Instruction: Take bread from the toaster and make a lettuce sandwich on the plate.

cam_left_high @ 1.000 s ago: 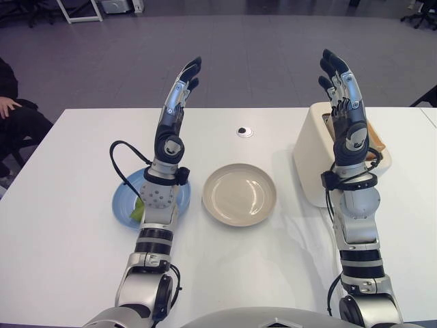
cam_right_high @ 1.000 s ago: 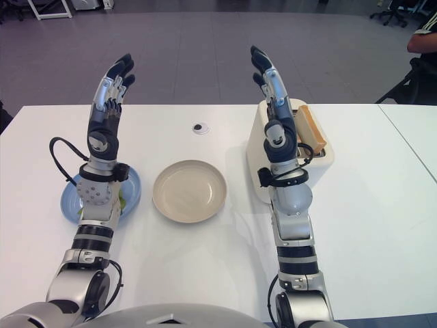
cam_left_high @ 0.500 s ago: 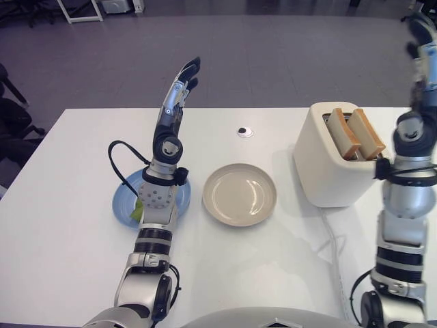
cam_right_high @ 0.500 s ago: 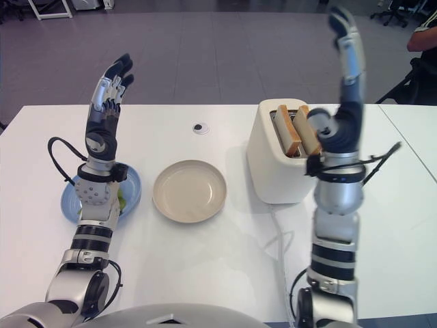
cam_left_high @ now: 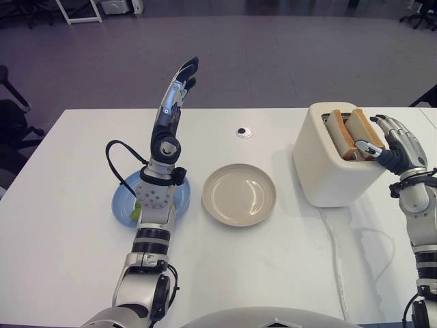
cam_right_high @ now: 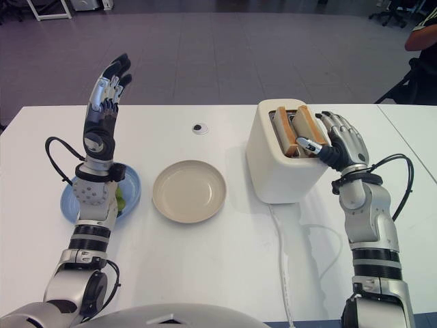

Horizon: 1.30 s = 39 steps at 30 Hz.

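Looking at your right hand (cam_right_high: 341, 143), you see it just beside the top of the toaster (cam_right_high: 276, 174), on its right side. Its fingers are spread apart and a little bent, and they hold nothing. The thumb points at the near slice (cam_right_high: 305, 123) of bread; you cannot tell if it touches. The second slice (cam_right_high: 285, 130) stands next to it. Both stick up out of the slots, with brown crusts.

The toaster is cream, smooth and boxy, with round corners. A thin white cord (cam_right_high: 280, 260) runs from it across the white table (cam_left_high: 68, 260).

Your left hand (cam_left_high: 172, 102) stands straight up, fingers flat and apart, holding nothing. It is over a round blue plate (cam_left_high: 121, 197) with green lettuce (cam_left_high: 136, 210) on it.

The tan plate (cam_left_high: 240, 195) is round, shallow and shiny. It sits between the blue plate and the toaster. A small black and white button (cam_left_high: 244, 132) lies behind it.
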Each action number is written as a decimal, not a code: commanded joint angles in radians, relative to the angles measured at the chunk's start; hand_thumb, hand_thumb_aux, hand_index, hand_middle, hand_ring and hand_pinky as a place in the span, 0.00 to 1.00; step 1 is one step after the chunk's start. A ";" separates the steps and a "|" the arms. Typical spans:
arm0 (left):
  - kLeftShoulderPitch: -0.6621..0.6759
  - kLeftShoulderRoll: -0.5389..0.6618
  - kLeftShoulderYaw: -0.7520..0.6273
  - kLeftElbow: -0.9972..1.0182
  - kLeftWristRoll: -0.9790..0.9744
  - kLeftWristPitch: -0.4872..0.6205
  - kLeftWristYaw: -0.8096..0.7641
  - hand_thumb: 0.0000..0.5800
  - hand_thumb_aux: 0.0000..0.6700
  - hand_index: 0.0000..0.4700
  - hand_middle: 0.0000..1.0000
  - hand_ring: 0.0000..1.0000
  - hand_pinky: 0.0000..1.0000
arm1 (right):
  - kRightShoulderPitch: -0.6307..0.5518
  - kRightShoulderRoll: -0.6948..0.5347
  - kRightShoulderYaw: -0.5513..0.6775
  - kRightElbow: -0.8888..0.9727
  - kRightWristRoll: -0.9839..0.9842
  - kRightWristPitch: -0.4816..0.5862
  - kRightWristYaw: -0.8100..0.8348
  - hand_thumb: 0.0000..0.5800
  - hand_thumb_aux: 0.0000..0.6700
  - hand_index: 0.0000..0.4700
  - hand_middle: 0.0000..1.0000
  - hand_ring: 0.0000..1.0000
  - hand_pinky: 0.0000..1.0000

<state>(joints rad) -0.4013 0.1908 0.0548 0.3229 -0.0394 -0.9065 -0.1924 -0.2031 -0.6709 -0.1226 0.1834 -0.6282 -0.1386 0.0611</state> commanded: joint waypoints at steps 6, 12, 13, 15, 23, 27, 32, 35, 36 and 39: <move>-0.003 0.013 0.004 0.008 -0.002 -0.001 -0.005 0.00 0.00 0.00 0.00 0.00 0.00 | 0.038 -0.018 0.057 0.009 0.059 -0.014 0.022 1.00 1.00 1.00 0.00 0.00 0.00; -0.001 0.014 0.003 0.013 -0.002 -0.004 -0.004 0.00 0.00 0.00 0.00 0.00 0.00 | 0.027 -0.007 0.024 -0.051 0.124 -0.038 -0.029 1.00 1.00 1.00 0.09 0.09 0.09; -0.001 0.014 0.003 0.013 -0.002 -0.005 -0.004 0.00 0.00 0.00 0.00 0.00 0.00 | 0.023 -0.003 0.014 -0.058 0.135 -0.042 -0.041 1.00 1.00 1.00 0.41 0.41 0.41; -0.001 0.014 0.003 0.015 -0.001 -0.006 -0.004 0.00 0.00 0.00 0.00 0.00 0.00 | 0.009 0.010 -0.010 -0.071 0.159 -0.055 -0.074 1.00 1.00 1.00 1.00 1.00 1.00; -0.004 0.018 0.009 0.030 -0.001 -0.015 -0.001 0.00 0.00 0.00 0.00 0.00 0.00 | -0.041 0.058 -0.118 -0.153 0.234 -0.135 -0.228 1.00 1.00 1.00 1.00 1.00 1.00; -0.008 0.024 0.013 0.040 0.003 -0.021 0.002 0.00 0.00 0.00 0.00 0.00 0.00 | -0.048 0.088 -0.126 -0.243 0.303 -0.205 -0.227 1.00 1.00 1.00 1.00 1.00 1.00; -0.019 0.117 0.059 0.072 0.103 -0.042 0.025 0.00 0.00 0.00 0.00 0.00 0.00 | -0.062 0.153 -0.044 -0.373 0.413 -0.256 -0.138 1.00 1.00 1.00 1.00 1.00 1.00; -0.023 0.239 0.127 0.109 0.265 -0.035 0.103 0.00 0.00 0.00 0.00 0.00 0.00 | -0.060 0.195 0.078 -0.419 0.471 -0.246 -0.023 1.00 1.00 1.00 1.00 1.00 1.00; -0.024 0.279 0.145 0.127 0.322 -0.031 0.136 0.00 0.00 0.00 0.00 0.00 0.00 | -0.054 0.205 0.123 -0.424 0.481 -0.242 0.018 1.00 1.00 1.00 1.00 1.00 1.00; -0.025 0.381 0.171 0.164 0.448 -0.013 0.224 0.00 0.00 0.00 0.00 0.00 0.00 | -0.035 0.232 0.249 -0.411 0.459 -0.219 0.121 1.00 1.00 1.00 1.00 1.00 1.00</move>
<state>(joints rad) -0.4139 0.5165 0.2110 0.4655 0.3379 -0.9345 -0.0103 -0.2505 -0.4571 0.0589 -0.2341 -0.1582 -0.3784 0.1262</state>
